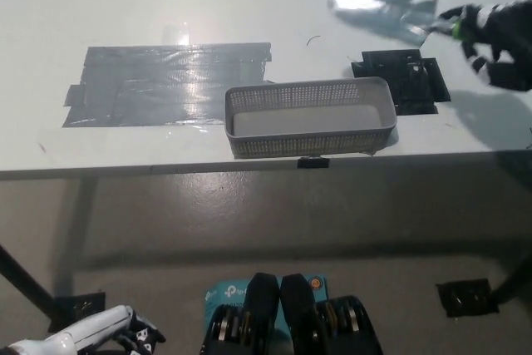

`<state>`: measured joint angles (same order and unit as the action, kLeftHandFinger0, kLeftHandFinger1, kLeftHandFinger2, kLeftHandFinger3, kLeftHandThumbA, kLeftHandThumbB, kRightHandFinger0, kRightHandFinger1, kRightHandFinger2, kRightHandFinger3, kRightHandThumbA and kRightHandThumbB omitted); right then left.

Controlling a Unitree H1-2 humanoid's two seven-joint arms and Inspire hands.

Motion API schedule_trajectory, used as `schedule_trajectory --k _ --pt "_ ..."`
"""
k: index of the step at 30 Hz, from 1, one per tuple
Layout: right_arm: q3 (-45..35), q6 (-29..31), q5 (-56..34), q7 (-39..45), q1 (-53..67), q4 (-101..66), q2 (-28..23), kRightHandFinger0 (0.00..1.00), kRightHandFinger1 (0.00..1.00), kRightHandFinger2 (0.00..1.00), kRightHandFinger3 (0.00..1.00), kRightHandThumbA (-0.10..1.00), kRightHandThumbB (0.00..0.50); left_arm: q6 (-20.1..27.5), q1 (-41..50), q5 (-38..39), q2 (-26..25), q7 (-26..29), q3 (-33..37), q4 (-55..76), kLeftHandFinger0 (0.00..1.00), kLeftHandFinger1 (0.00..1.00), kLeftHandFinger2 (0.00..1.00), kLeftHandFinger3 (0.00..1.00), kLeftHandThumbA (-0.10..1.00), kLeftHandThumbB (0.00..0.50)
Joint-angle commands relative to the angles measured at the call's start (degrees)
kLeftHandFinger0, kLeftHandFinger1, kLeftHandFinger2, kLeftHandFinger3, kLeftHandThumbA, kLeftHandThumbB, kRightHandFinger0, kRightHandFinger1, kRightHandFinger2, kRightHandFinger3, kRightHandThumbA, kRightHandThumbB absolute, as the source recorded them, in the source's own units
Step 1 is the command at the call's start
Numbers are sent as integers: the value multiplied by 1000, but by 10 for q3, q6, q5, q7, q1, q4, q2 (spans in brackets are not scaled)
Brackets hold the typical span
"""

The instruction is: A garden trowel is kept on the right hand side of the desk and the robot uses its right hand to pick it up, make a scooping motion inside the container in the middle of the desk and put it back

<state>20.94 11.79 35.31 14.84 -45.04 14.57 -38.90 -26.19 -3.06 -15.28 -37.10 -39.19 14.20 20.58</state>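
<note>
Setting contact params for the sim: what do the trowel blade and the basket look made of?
Trowel blade: probably metal, bright silver finish; it throws strong glare. Basket: probably moulded plastic, matte grey; its walls are a fine perforated grid with a smooth rim. Neither is certain from look alone.

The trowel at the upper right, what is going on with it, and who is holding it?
The robot's black right hand holds the trowel by its handle, lifted above the white desk, with the blade pointing to picture left. The trowel hangs beyond the grey basket, near its right end and not inside it, so the scooping is not yet done. A grey tape patch lies to the basket's left and a black patch by its right end. The white left hand rests at the lower left.
</note>
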Motion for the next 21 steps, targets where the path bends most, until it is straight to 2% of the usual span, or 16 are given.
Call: schedule_trajectory --k 1,5,6,7,9,11,12,13,14,17,21 --pt "-5 36 -27 59 -14 -50 -37 0 245 613 362 -100 11 -7 -10 -10 -13 -6 -11 7 734 676 739 795 1000 500" --pt "-7 53 -20 72 -9 -58 -49 0 250 626 420 -100 31 -7 -17 -11 -16 -8 -8 8 724 677 751 809 1000 500" --pt "-8 51 -18 80 -10 -62 -52 0 262 644 411 -100 7 -7 -18 -11 -16 -10 -10 8 724 677 751 810 1000 500" --pt "-9 47 -8 89 -16 -64 -61 14 306 665 449 -100 12 -7 -23 -16 -15 -15 -11 6 746 684 749 815 1000 500" --pt "-8 68 3 87 -28 -50 -72 0 296 645 446 -100 2 -7 -24 -18 -17 -17 -10 7 769 694 753 826 1000 500" --pt "-11 75 6 87 -36 -44 -76 0 289 633 435 -100 0 -7 -36 -18 -17 -19 -9 2 770 697 756 829 1000 500" --pt "-13 85 4 88 -52 -21 -85 0 239 612 407 -100 0 -7 -41 -16 -20 -23 -9 0 764 701 764 842 1000 500" --pt "-13 85 4 90 -53 -19 -85 0 240 616 407 -100 0 -7 -41 -16 -20 -23 -10 0 764 702 765 845 1000 500" --pt "-6 103 15 84 -68 3 -86 0 221 616 387 -100 36 -7 -36 -7 -20 -14 -13 3 711 663 741 811 1000 500" --pt "0 108 29 95 -89 18 -89 0 228 628 323 -100 0 -7 -39 -5 -21 -15 -16 5 706 658 728 791 1000 500" --pt "14 138 55 89 -121 43 -85 0 198 580 288 -100 0 -7 -43 -10 -23 -18 -12 9 700 663 723 803 1000 500"
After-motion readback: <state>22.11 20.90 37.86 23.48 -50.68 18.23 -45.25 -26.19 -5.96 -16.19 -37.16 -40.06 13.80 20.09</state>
